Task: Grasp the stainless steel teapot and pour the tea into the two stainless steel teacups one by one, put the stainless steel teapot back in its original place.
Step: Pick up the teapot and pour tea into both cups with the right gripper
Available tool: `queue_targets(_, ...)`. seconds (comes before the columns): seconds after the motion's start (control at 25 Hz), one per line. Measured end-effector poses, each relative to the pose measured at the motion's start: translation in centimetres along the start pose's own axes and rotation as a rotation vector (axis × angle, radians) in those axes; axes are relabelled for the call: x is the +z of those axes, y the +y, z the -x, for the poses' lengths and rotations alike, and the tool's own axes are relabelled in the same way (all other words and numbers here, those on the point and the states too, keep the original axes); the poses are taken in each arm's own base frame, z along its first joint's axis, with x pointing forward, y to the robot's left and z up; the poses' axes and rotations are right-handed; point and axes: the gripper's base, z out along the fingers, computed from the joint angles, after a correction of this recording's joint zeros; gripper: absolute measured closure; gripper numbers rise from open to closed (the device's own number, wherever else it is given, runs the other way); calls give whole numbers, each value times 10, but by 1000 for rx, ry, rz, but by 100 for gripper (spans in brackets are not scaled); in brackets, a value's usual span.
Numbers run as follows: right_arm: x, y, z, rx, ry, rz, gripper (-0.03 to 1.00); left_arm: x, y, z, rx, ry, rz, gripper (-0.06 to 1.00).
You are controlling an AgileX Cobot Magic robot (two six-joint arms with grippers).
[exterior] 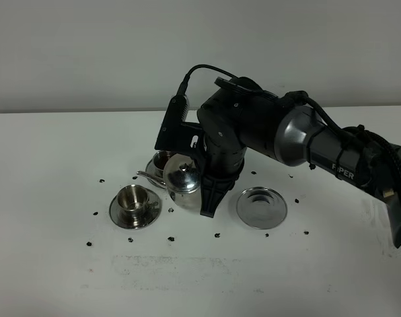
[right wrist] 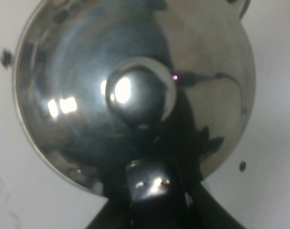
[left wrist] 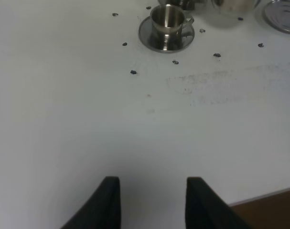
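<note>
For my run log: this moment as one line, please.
right hand: holds shiny steel teapot | left hand: open, idle | round steel saucer: empty

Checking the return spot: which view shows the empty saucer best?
Exterior high: the empty saucer lies whole and unobstructed, right of the teapot. Left wrist crops it at the frame edge. Right wrist shows none of it.

right arm (exterior: 253, 125) glossy black, grey elbow band (exterior: 294, 137), white lettering (exterior: 343, 170), black cable (exterior: 203, 68); left claw (left wrist: 153, 180) black.
</note>
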Motion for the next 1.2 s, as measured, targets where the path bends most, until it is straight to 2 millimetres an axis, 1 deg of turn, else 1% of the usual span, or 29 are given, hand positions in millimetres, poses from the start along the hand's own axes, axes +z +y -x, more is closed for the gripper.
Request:
queue_targets(0.2, 3, -2, -1, -71, 41, -72, 76, 0, 0, 0, 0, 0, 0, 63)
queue_targets(0.36, 7, -2, 3, -124, 45, -123, 76, 0, 0, 0, 0, 0, 0, 63)
queue_targets(0.68, 20, 5, 8, -190, 77, -146, 76, 0, 0, 0, 0, 1, 0, 63)
queue_targets(0.84, 22, 8, 11, -237, 94, -178, 76, 0, 0, 0, 0, 1, 0, 63)
queue_targets(1.2, 20, 10, 15, -344, 108, -227, 76, 0, 0, 0, 0, 1, 0, 63)
